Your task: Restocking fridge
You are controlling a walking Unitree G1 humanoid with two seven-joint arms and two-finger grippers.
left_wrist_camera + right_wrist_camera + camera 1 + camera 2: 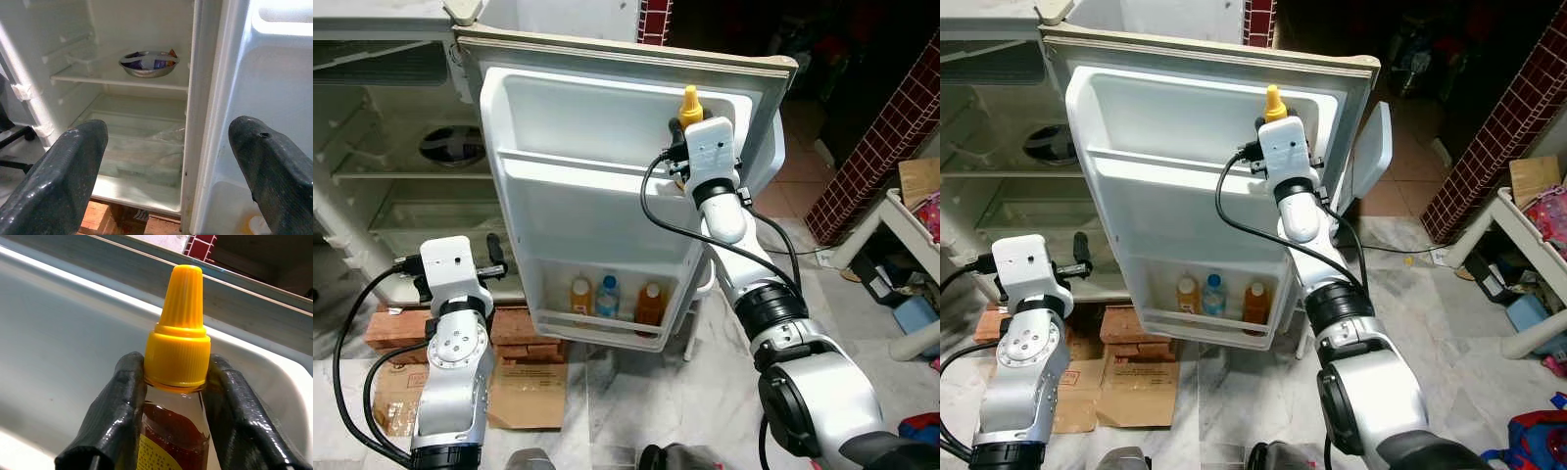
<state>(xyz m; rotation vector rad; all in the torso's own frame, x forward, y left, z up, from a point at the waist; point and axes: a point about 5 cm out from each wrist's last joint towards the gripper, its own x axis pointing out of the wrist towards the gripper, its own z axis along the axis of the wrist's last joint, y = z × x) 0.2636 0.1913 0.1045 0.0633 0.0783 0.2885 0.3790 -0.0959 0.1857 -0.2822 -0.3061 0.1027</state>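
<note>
Right gripper (pixel 166 396), upper centre of the head view: black fingers clamped on the neck of the yellow-capped amber sauce bottle (pixel 177 347), long axis upright, at the white fridge door's upper shelf (pixel 597 166). Left gripper (pixel 171 161): fingers apart, lower left, idle.

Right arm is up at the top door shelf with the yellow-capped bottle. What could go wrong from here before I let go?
1. The right gripper pinches the yellow-capped bottle just below its cap, so it may swing or tip once released if its base isn't seated; the base is hidden.
2. The open fridge door could swing if the arm pushes on the shelf.
3. The three bottles in the bottom door shelf sit below; a dropped bottle could hit them.
</note>
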